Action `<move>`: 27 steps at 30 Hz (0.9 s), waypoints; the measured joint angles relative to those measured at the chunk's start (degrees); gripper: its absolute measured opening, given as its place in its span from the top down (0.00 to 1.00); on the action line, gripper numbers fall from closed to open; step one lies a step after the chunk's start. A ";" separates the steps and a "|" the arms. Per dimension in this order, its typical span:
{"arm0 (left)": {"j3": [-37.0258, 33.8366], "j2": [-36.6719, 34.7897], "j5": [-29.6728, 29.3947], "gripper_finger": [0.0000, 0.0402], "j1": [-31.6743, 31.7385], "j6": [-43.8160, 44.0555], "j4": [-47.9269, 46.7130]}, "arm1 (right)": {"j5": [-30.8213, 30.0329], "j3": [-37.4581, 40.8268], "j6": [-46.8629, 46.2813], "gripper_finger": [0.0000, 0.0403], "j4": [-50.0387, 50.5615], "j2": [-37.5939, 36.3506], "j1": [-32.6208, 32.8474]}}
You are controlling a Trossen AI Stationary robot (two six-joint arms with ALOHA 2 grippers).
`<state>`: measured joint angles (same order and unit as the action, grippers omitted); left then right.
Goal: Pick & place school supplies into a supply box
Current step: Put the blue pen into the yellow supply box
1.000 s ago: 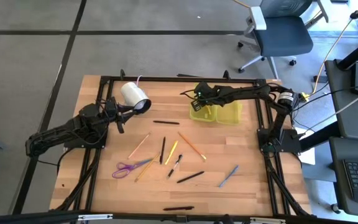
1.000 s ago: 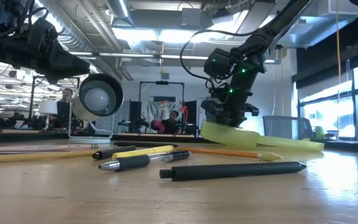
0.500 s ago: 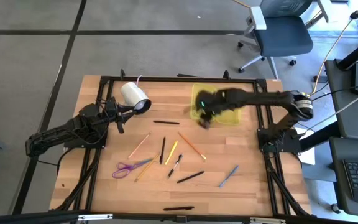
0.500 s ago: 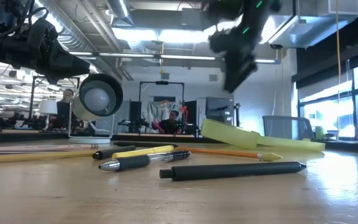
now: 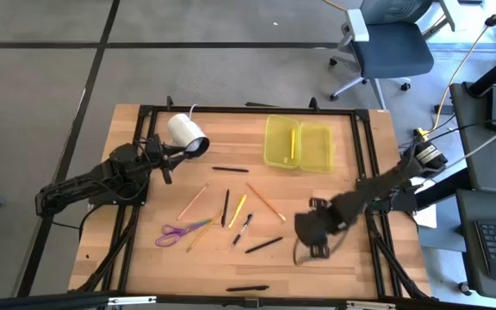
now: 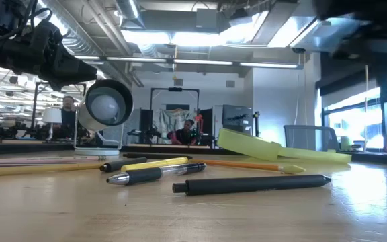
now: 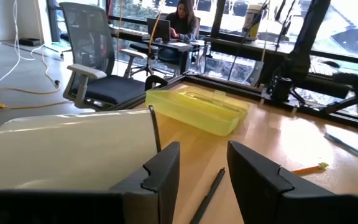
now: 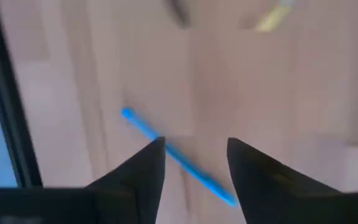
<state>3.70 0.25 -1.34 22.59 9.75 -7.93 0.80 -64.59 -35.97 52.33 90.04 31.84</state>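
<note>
The supply box (image 5: 298, 144) lies open at the table's far side, a yellow pencil (image 5: 292, 142) inside it. Pencils and pens lie scattered mid-table, among them an orange pencil (image 5: 265, 202), a black pen (image 5: 263, 245) and purple scissors (image 5: 175, 232). My right gripper (image 5: 311, 244) hangs open over a blue pen (image 8: 173, 155); in the right wrist view (image 8: 194, 143) its fingers stand either side of the pen. My left gripper (image 5: 165, 164) waits open at the left, next to the white cylinder (image 5: 186, 135).
A black pen (image 5: 229, 169) lies between the cylinder and the box, another (image 5: 248, 288) at the near edge. The black frame rails (image 5: 362, 185) run along the table's sides. In the low view, pens (image 6: 250, 184) lie in front of the box (image 6: 281, 149).
My right gripper has left the supply box, risen, and swung fast toward the table's near edge, ending over the blue pen. A yellow pencil now shows in the box where the gripper stood. My left arm has kept still.
</note>
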 joint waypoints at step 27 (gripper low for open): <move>-0.01 0.00 -4.01 0.68 0.02 0.01 -0.09 | 0.17 17.82 5.95 0.62 -8.08 0.85 7.01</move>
<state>3.69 0.25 -5.35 22.61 9.76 -8.02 0.97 -46.77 -30.02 44.24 90.89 38.85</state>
